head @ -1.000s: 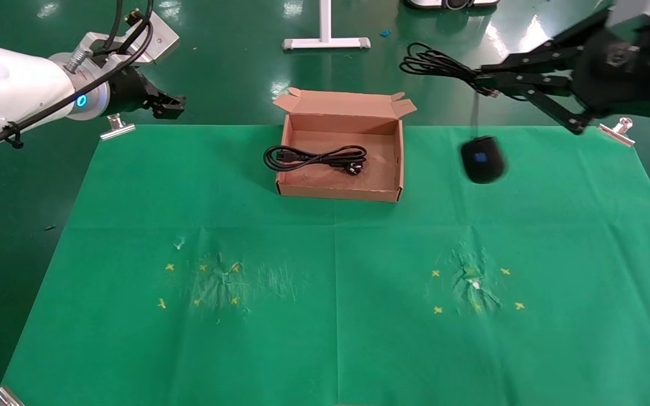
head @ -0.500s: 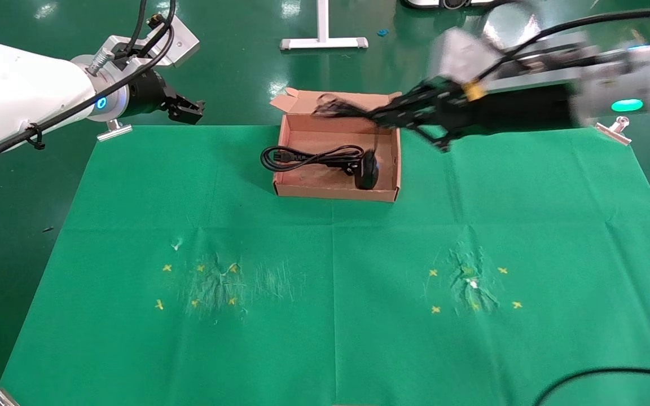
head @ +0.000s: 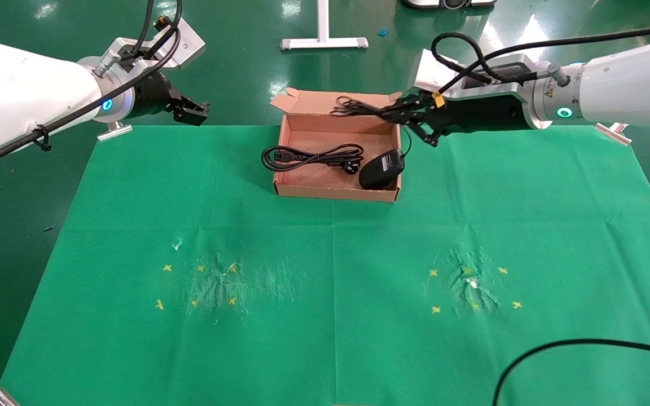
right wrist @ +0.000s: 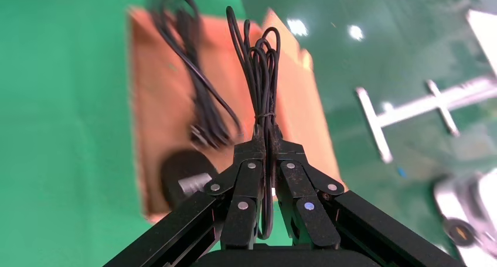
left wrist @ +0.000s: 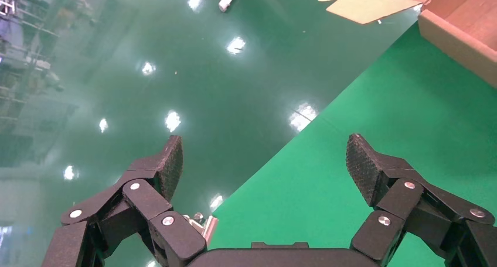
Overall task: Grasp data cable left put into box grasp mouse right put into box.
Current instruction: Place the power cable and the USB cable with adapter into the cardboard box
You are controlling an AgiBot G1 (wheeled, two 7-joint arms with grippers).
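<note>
The brown cardboard box (head: 336,193) stands open at the far middle of the green cloth. The thick coiled data cable (head: 308,157) lies in it, one loop end over the left wall. The black mouse (head: 380,169) lies in the box's near right corner, pale label up. My right gripper (head: 398,113) is over the box's far right corner, shut on the mouse's thin bundled cord (head: 356,107). The right wrist view shows the gripper (right wrist: 266,141) pinching the cord bundle (right wrist: 261,62) above the mouse (right wrist: 184,176) and data cable (right wrist: 199,97). My left gripper (head: 195,113) is open and empty, left of the box (left wrist: 463,21).
Metal clips (head: 115,131) (head: 618,132) hold the cloth's far corners. A white stand base (head: 325,42) is on the floor behind the box. A black cable (head: 573,349) arcs over the near right of the cloth. Yellow cross marks (head: 474,287) lie on both sides.
My right arm swung left from beyond the table's far right with the mouse dangling on its cord. The mouse now lies in the box. The left arm drifted slightly right.
</note>
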